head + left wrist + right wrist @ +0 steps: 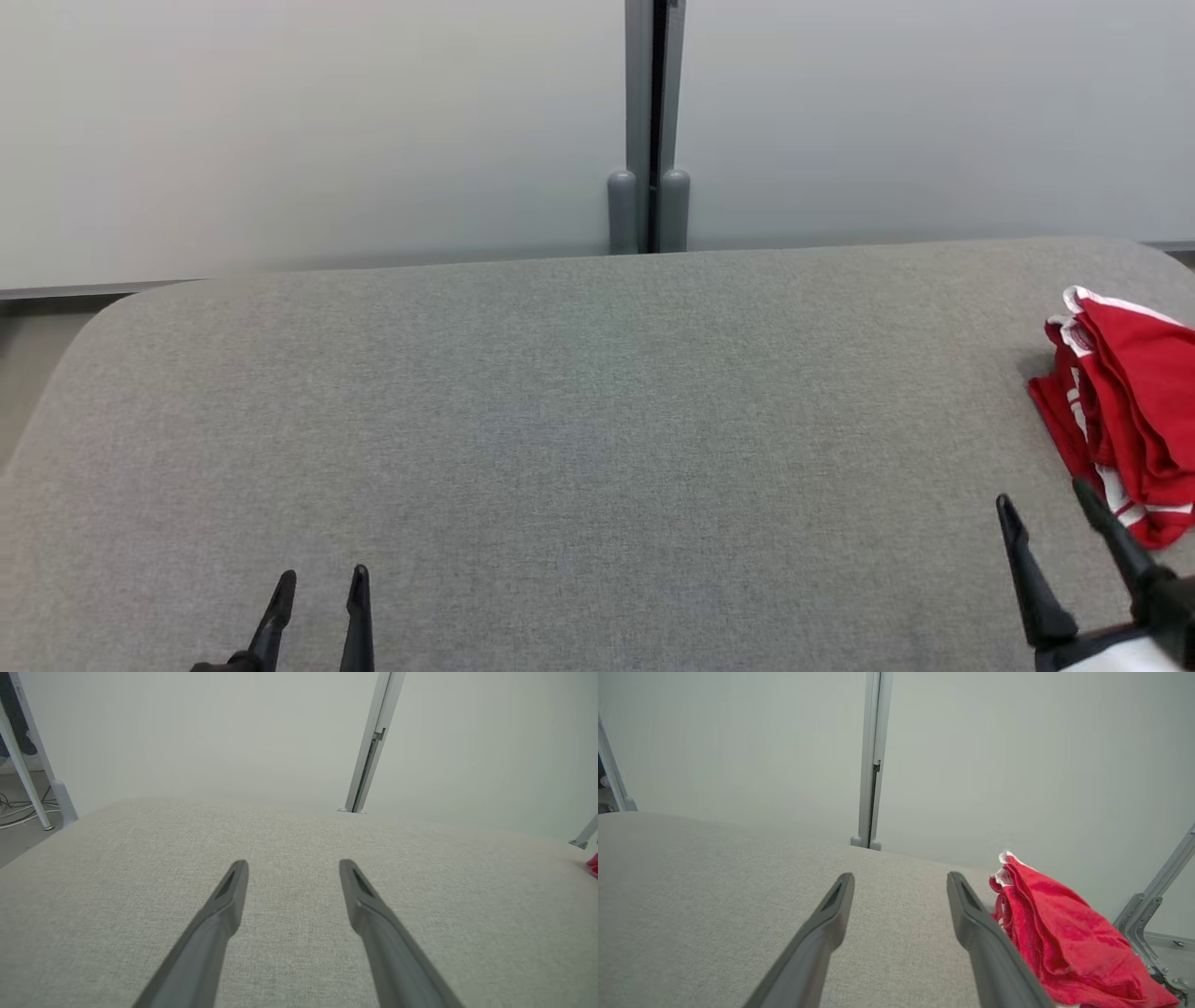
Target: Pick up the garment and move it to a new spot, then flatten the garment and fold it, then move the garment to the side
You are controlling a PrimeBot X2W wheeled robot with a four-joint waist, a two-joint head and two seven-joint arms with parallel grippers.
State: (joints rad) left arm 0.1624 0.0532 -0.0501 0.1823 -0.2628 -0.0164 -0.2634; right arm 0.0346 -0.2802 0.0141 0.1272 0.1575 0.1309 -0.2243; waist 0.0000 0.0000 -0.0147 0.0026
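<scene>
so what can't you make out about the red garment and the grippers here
- garment, head view: its right side is cut off by the frame edge
- its type: too bunched up to tell in head or right wrist view
- right gripper: overlaps the cloth in head view, so whether they touch is unclear

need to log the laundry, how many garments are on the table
1. A red garment with white trim lies bunched at the table's right edge, beside the right gripper. More could lie beyond the head view's edge.
</scene>
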